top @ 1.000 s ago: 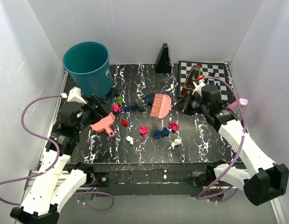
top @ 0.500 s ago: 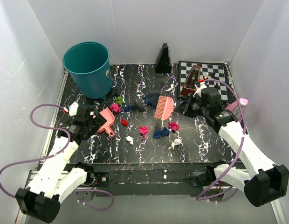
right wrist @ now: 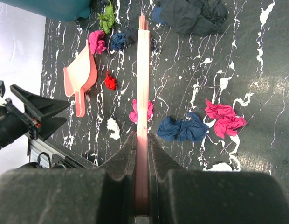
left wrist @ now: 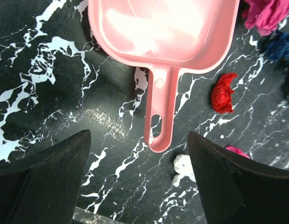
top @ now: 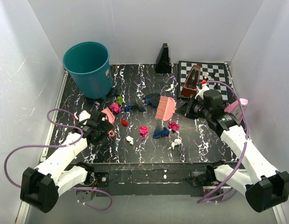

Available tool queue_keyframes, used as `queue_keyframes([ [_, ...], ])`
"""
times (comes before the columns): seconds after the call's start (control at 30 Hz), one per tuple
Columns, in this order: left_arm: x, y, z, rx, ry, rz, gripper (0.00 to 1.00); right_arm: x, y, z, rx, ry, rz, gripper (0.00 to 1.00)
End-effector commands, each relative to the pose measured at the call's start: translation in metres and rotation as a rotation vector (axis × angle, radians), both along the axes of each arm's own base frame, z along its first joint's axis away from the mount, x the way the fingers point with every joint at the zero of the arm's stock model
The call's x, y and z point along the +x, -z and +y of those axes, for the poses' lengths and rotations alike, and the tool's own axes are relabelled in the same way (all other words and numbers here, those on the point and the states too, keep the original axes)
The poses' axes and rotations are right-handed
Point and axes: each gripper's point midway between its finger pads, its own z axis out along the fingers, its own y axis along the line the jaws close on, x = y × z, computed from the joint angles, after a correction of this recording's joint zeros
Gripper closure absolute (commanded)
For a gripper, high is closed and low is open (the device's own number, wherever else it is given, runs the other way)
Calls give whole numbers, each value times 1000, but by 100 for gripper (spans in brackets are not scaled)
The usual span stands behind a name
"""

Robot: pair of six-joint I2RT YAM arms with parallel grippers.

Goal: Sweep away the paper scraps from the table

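A pink dustpan (top: 107,115) lies flat on the black marbled table (top: 200,140), its handle (left wrist: 159,116) pointing at my left gripper (top: 102,128). That gripper (left wrist: 140,186) is open and empty, just short of the handle's end. My right gripper (top: 189,108) is shut on a pink brush (top: 164,108), seen edge-on in the right wrist view (right wrist: 143,84). Paper scraps lie scattered mid-table: red (top: 124,122), magenta (top: 144,130), white (top: 130,139), dark blue (top: 160,133), magenta (top: 173,125), green (top: 119,99). The red one (left wrist: 223,86) lies right of the handle.
A teal bin (top: 88,67) stands at the back left. A chessboard (top: 207,73) with a brown metronome (top: 193,80) is at the back right, and a black metronome (top: 163,59) is at the back wall. White panels wall the table.
My left gripper has lowered and drawn back toward the near edge. The brush has shifted slightly right.
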Motion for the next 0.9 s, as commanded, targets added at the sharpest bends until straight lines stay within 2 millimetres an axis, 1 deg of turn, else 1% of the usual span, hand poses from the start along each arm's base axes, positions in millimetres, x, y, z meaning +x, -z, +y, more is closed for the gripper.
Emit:
queue_keyframes([
  [0.0, 26, -5, -8, 58, -16, -74, 16, 1, -11, -1, 14, -7, -58, 99],
  [0.07, 34, -8, -16, 81, 23, -110, 15, 0, -12, -1, 10, -11, -60, 99],
  [0.17, 37, -3, -18, 107, 23, -95, 15, -2, -13, -3, 1, -9, -64, 99],
  [0.27, 37, 5, -13, 146, 10, -61, 17, -4, -12, -5, -5, -4, -66, 99],
  [0.5, 36, 28, -18, 157, 17, -12, 21, -5, -5, -2, 4, -16, -52, 99],
  [0.57, 37, 32, -23, 144, 41, -10, 28, -5, -4, 1, 14, -36, -35, 99],
  [0.6, 39, 33, -25, 138, 50, -14, 35, -5, -3, 4, 15, -47, -25, 99],
  [0.63, 39, 34, -27, 137, 62, -13, 45, -5, -1, 6, 16, -58, -6, 99],
  [0.67, 40, 34, -27, 140, 68, -11, 58, -5, 1, 7, 16, -67, 8, 99],
  [0.7, 41, 32, -28, 145, 77, -10, 67, -5, 0, 10, 18, -82, 17, 99],
  [0.77, 36, 28, -21, 175, 60, 19, 70, -6, 3, 15, 20, -120, 44, 99],
  [0.87, 30, 4, -5, 227, 31, -4, 70, -9, 2, 29, 50, -207, 78, 99],
])
